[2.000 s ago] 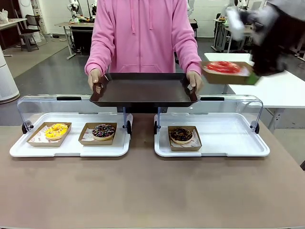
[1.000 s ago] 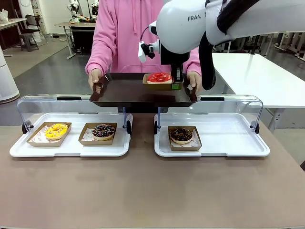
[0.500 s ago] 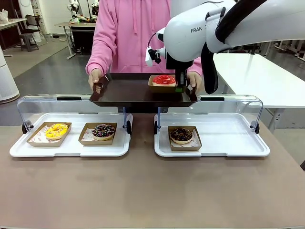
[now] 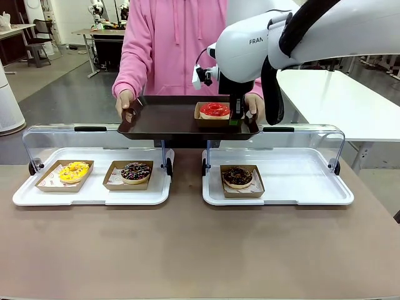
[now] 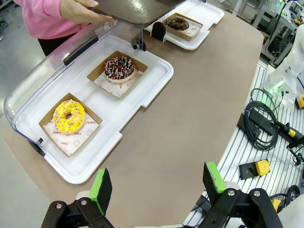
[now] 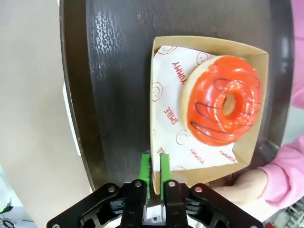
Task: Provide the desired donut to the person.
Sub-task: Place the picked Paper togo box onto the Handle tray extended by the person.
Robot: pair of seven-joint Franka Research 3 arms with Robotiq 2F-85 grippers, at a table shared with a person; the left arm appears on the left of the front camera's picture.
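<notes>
Brown tabletop (image 4: 187,250) w/ two white lidded trays (image 4: 300,181). Person (image 4: 181,50) in pink hoodie at 12 o'clock holds dark serving tray (image 4: 156,119) by both handles.

R claw (image 6: 155,164): jaws nearly closed, green pads clamped on the wall of card box (image 6: 209,45), at the box's 6 o'clock in wrist view. Box sits on the dark serving tray, toward its 3 o'clock in front view. Red donut (image 6: 223,107) w/ dark drizzle lies in the box on a liner printed "YUMMY" & "SMILE".

L claw (image 5: 156,180): jaws wide apart, nothing btwn pads, hovering over the tabletop.

R arm casing reads "FRAN", rest hidden. Yellow donut (image 5: 69,116) liner also reads "YUMMY", "SMILE".
</notes>
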